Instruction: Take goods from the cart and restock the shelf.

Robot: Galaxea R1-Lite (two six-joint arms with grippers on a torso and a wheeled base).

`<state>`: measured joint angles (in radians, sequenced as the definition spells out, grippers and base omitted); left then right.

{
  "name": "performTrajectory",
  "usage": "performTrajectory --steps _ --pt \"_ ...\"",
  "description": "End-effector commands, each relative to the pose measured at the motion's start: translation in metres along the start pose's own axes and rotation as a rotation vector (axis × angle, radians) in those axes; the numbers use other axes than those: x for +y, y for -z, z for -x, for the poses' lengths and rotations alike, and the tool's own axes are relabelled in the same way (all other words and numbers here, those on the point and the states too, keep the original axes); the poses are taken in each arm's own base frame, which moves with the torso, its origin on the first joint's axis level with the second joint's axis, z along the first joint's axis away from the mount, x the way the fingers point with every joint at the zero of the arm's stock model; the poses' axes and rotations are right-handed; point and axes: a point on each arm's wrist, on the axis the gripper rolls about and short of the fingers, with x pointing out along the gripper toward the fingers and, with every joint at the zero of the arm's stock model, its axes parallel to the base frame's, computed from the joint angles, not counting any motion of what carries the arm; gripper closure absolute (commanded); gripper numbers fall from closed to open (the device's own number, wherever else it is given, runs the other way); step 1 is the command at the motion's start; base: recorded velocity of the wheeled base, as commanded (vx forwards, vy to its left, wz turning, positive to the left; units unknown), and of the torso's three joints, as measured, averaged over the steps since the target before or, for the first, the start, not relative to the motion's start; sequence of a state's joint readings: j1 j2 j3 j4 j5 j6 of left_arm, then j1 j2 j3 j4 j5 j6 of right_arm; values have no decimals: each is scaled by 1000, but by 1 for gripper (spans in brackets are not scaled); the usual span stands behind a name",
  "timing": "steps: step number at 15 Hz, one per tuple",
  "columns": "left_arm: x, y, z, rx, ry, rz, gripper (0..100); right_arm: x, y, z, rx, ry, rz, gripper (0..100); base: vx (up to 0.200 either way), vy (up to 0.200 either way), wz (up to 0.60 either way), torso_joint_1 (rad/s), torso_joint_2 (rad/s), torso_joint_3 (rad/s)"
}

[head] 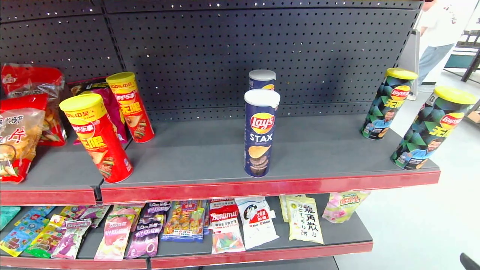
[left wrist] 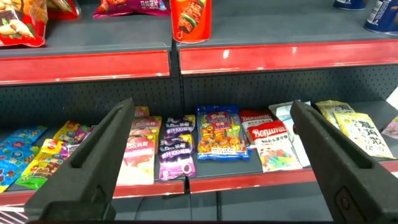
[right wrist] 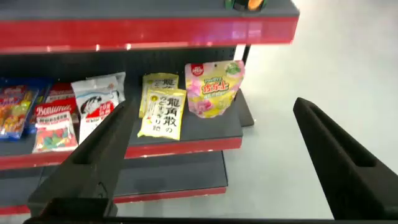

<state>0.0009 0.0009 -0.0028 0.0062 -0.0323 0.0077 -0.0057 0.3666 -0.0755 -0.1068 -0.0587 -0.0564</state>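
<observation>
Standing upright on the upper shelf (head: 210, 150) are six tall chip cans in three pairs. Toward the left, the front red can (head: 95, 137) is near the shelf's red lip and the rear red can (head: 130, 107) is behind it, nearer the pegboard (head: 262, 48). Both lean slightly in the head view. In the middle, the front blue can (head: 260, 133) stands just ahead of the rear blue can (head: 262, 78), which is mostly hidden behind it. At the right end, the inner green can (head: 388, 103) sits farther back and the outer green can (head: 431, 127) stands at the shelf's front corner. They are well apart from the blue pair. Snack bags (head: 22, 120) crowd the far left of the same shelf, just beside the red cans. The lower shelf (head: 337, 228) carries a row of candy packets (head: 183, 221) lying flat, side by side and partly overlapping. The left claw (left wrist: 212, 109) hangs in front of that lower row, its two fingers (left wrist: 93, 155) spread wide apart and gripping nothing. The right claw (right wrist: 212, 106) is likewise spread wide with nothing between its fingers (right wrist: 93, 158). It faces the right end of the lower shelf, where a yellow packet (right wrist: 163, 114) lies just beside a pink-green pouch (right wrist: 214, 87), with pale floor (right wrist: 323, 68) beyond the shelf's end.
</observation>
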Motion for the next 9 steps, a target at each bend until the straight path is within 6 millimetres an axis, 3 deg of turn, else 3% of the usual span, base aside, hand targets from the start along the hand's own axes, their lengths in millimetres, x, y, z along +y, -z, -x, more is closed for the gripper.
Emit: performTrajectory --steps 1,7,9 --pt "0 0 0 0 -1 0 0 1 31 25 -147 -80 12 0 0 0 0 0 0 0" --pt "0 0 0 0 8 0 0 4 38 26 -173 -179 -18 0 0 0 0 0 0 0" --pt "0 0 0 0 8 2 0 2 41 26 -178 -42 -73 0 0 0 0 0 0 0"
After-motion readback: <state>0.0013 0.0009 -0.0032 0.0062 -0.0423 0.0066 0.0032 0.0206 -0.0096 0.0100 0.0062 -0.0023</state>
